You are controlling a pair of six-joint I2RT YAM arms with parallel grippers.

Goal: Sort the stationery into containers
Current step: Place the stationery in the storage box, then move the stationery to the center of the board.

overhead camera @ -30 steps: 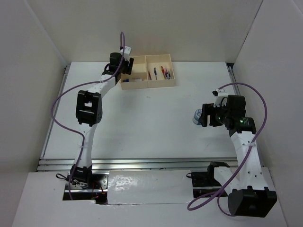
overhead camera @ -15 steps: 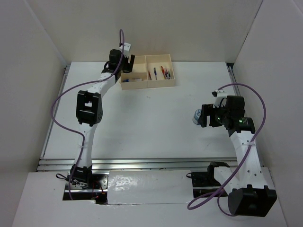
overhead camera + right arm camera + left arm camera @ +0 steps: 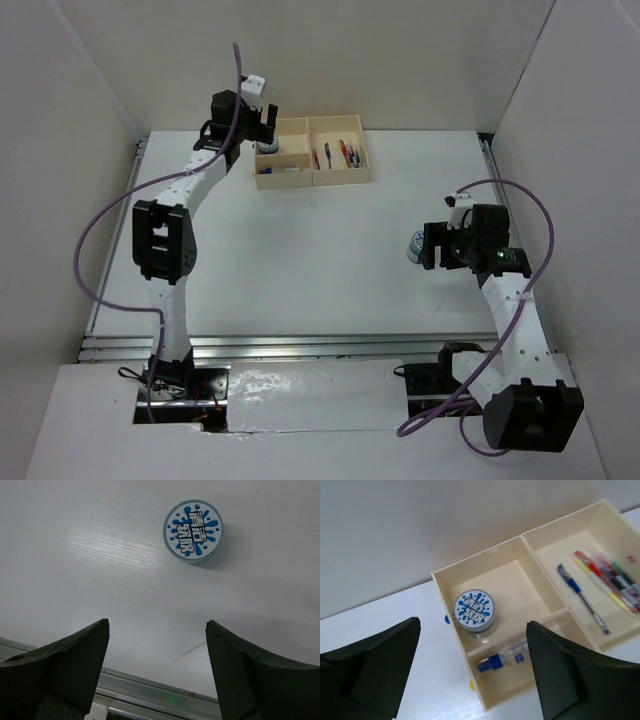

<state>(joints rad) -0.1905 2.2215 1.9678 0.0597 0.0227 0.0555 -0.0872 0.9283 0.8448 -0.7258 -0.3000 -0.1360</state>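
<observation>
Robotics laboratory test cell: two white jointed robot arms, left point(image 3: 160, 240) and right point(image 3: 515, 310), trailing purple cables point(image 3: 505, 181), stand at the near edge of a plain white table point(image 3: 300, 260). A ribbed aluminium rail point(image 3: 300, 347) runs along that edge, and bare white panel walls point(image 3: 400, 60) box it in.

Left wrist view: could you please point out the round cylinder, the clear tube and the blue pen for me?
round cylinder point(image 3: 475, 611), left wrist view, centre of its printed top face.
clear tube point(image 3: 506, 657), left wrist view, middle of its body.
blue pen point(image 3: 580, 596), left wrist view, mid-barrel.
</observation>
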